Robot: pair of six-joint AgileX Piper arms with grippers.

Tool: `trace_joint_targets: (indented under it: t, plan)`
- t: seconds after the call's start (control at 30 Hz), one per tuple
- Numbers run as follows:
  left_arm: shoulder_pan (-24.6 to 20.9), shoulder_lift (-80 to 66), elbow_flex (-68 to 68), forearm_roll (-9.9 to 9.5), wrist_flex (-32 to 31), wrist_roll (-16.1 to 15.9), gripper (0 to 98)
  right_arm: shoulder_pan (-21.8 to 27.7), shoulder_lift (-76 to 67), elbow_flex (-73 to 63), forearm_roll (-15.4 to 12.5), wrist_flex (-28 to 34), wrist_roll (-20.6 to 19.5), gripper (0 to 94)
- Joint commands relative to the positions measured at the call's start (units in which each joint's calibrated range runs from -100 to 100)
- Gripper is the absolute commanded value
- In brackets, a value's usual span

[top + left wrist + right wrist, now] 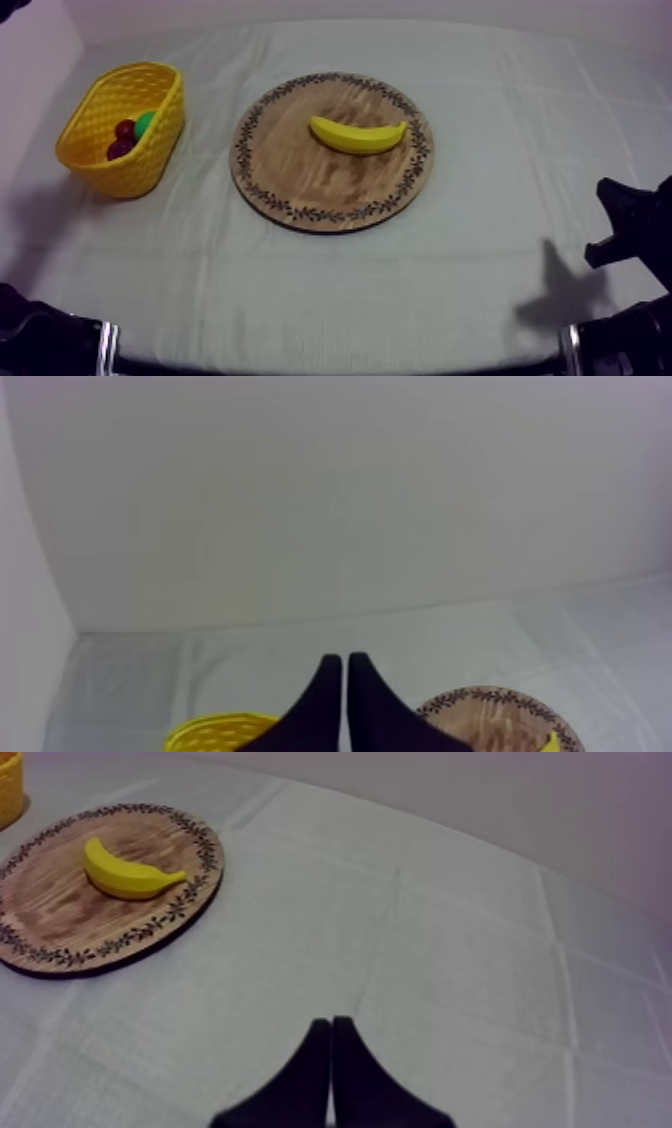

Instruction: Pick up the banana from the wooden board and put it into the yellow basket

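A yellow banana [358,135] lies on its side on the round wooden board [320,185] with the patterned rim, at the middle of the table. Far to its left stands the yellow basket [155,150]. My right gripper [331,1024] is shut on nothing and hovers over bare cloth, well short of the board [60,922] and the banana [128,873]. My left gripper [345,663] is also shut on nothing, held high above the table at the left. My left arm is raised high.
Inside the basket lie dark red fruit [122,140] and a green one [147,121]. A corner of the basket [8,787] shows beyond the board in the right wrist view. Grey-white cloth [480,250] covers the table, and a pale wall rises behind it.
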Motion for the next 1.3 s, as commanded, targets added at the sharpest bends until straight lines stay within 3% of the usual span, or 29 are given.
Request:
trace_joint_targets:
  t: [0.0, 0.3, 0.53, 0.73, 0.97, 1.27]
  plan:
    - [1.0, 2.91, -3.31, 0.05, -0.04, -0.65, 0.0, 0.0, 0.0, -0.03, 0.02, 0.0, 0.0, 0.3]
    - [5.6, 11.26, -11.24, 0.52, 2.79, -5.15, 0.0, 0.0, 0.0, -0.03, 0.02, 0.0, 0.0, 0.3]
    - [7.47, 17.95, -22.93, 6.5, 16.5, -12.31, 0.0, 0.0, 0.0, -0.03, 0.02, 0.0, 0.0, 0.3]
    - [8.76, 22.56, -28.53, 9.68, 23.16, -18.38, 0.0, 0.0, 0.0, -0.03, 0.02, 0.0, 0.0, 0.3]
    - [10.92, 27.26, -31.0, 10.13, 26.15, -22.88, 0.0, 0.0, 0.0, -0.03, 0.02, 0.0, 0.0, 0.3]
    - [14.87, 33.69, -33.23, 8.46, 30.86, -25.73, 0.0, 0.0, 0.0, -0.03, 0.02, 0.0, 0.0, 0.3]
